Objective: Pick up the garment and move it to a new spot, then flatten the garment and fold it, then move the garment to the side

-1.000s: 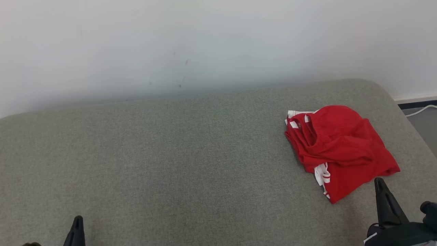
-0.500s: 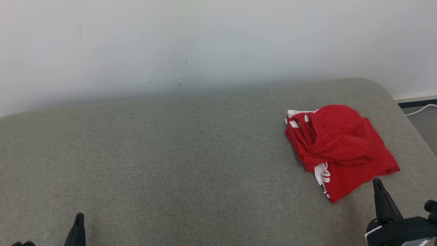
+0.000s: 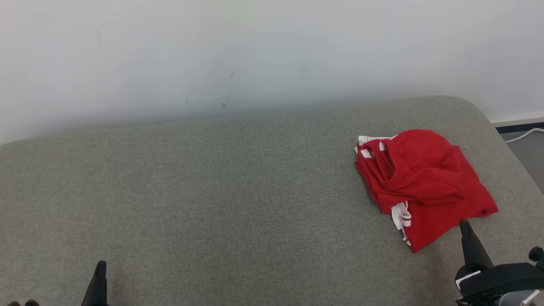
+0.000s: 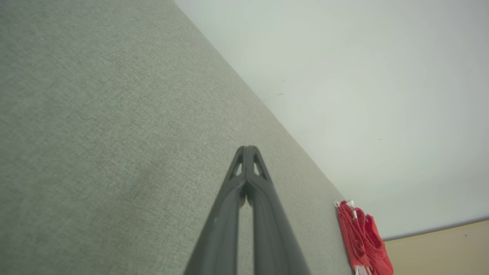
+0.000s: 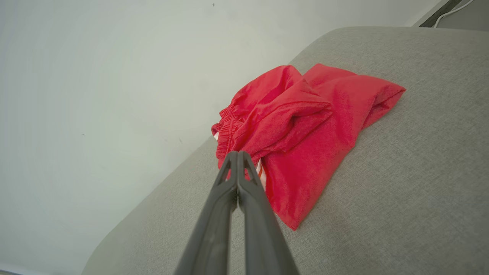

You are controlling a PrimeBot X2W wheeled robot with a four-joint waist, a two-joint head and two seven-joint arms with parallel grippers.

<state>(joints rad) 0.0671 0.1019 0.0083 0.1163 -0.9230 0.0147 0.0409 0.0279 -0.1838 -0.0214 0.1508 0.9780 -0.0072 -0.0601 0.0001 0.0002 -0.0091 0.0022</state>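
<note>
The garment [image 3: 420,182] is a red pair of shorts with white stripes, lying folded in a loose bundle at the right end of the grey cushion [image 3: 221,199]. It also shows in the right wrist view [image 5: 301,130] and far off in the left wrist view [image 4: 363,238]. My right gripper [image 3: 463,224] is shut and empty, its tip just short of the garment's near edge; its fingers [image 5: 237,160] are pressed together. My left gripper [image 3: 100,265] is shut and empty at the lower left, far from the garment, its fingers [image 4: 247,152] closed over bare fabric.
A white wall [image 3: 255,55] rises directly behind the cushion. The cushion's rounded right edge drops off to a floor with a dark skirting strip and a white cable [image 3: 525,135]. Bare grey fabric spreads across the middle and left.
My right gripper has slid slightly left and lower in the head view, staying shut. The left gripper has shifted a little away from the bottom edge. The garment has not moved.
</note>
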